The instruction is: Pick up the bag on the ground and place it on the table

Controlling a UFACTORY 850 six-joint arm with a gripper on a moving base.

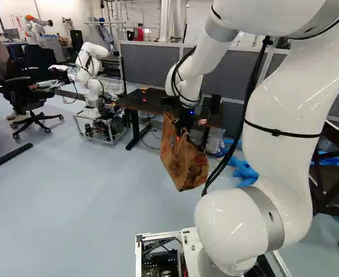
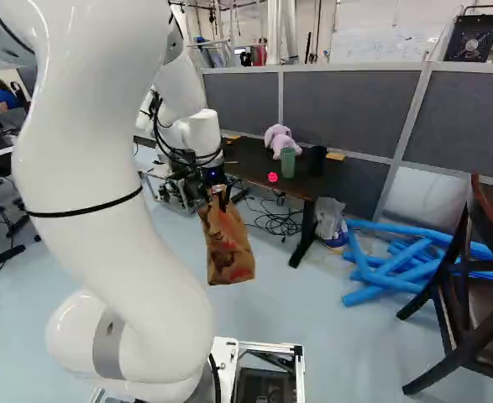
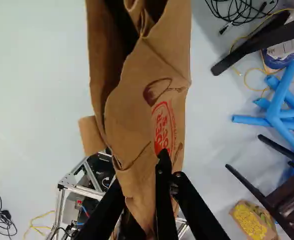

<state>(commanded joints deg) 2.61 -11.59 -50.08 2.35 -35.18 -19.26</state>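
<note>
Because the dark table (image 1: 152,105) stands on the far side, the brown paper bag (image 1: 183,164) is held in the air on its near side, gripped by the upper part, presumably so that its body can hang free. Its foot is swung to the right in the left base view and hangs below the tabletop, so more lift is probably needed. Room should be given to the plush toy (image 2: 281,141) towards the table's right end. Gathered paper is pinched between both fingers of the gripper (image 3: 140,172), which are set narrow.
</note>
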